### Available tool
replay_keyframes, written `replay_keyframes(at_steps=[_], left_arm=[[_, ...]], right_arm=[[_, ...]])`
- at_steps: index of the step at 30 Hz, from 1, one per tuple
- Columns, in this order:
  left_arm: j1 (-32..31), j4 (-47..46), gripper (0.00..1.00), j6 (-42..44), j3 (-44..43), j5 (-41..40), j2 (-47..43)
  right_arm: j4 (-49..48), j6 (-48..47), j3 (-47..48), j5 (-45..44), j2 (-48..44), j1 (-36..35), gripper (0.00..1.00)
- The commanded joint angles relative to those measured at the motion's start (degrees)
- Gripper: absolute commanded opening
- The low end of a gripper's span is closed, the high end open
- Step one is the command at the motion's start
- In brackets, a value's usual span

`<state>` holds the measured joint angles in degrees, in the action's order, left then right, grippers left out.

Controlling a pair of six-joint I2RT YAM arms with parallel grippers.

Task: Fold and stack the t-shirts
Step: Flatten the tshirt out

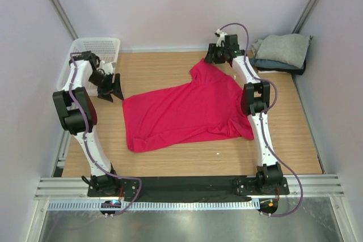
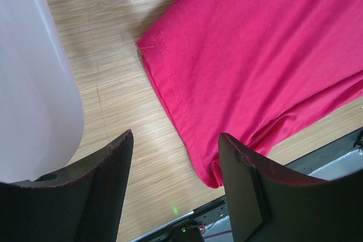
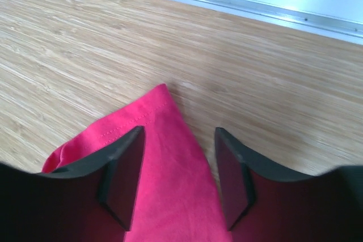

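Beside the mesh basket [image 1: 96, 40] the left claw [image 2: 176, 139] hangs apart; the right claw [image 3: 178, 134], apart too, straddles a corner of the crimson-pink t-shirt [image 1: 181, 114].

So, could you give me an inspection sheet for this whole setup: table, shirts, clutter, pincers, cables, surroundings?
Surface: wooden table, light grain.
Job's things: crimson-pink t-shirt spread out, rumpled at its right edge; folded shirts, grey on top, stacked far right.
Clutter: white mesh basket, far left corner.
Grippers: left pincer open, by the shirt's left edge; right pincer open, straddling a shirt corner.
Cables: purple cables run along both arms.
Surroundings: pale walls, metal rail at near edge.
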<state>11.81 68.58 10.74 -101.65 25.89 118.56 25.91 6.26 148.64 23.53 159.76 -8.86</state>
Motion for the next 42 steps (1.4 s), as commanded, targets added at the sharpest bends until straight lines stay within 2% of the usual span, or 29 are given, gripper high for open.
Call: replay_keyframes(at_steps=[1,6,10,14,23,29,35,42], left_arm=[[0.0,-0.3,0.63,0.8,0.6,-1.5,-0.6],[-1.0,-0.6,0.63,0.3,2.3,-1.6,-2.2],[-1.2,-0.4,0.63,0.6,3.6,-1.9,-3.1],[-1.2,-0.2,0.63,1.6,5.1,-3.2,-3.4],[-1.5,-2.3,0.62,0.1,3.8,-3.9,0.2],[-1.9,-2.8,0.61,-1.0,-2.6,-3.3,6.8],[-2.1,-2.9,0.58,-1.2,-5.7,-3.7,9.8],[-3.6,-4.8,0.51,-2.3,-4.4,-8.3,7.0]], right_arm=[[-3.1,0.9,2.5,-0.4,1.2,-1.3,0.56],[-2.9,0.4,2.5,-0.6,2.2,-2.6,0.44],[-2.7,0.3,2.0,-1.9,2.2,-2.7,0.16],[-2.4,-0.1,1.9,-3.1,1.9,-2.6,0.03],[-1.7,-0.5,1.0,-3.6,-0.2,-1.0,0.01],[0.0,-1.3,-0.8,-3.3,-2.0,0.5,0.01],[0.6,-1.9,-1.2,-3.1,-3.2,0.7,0.01],[1.4,-1.2,-1.3,-1.6,-4.8,0.8,0.01]])
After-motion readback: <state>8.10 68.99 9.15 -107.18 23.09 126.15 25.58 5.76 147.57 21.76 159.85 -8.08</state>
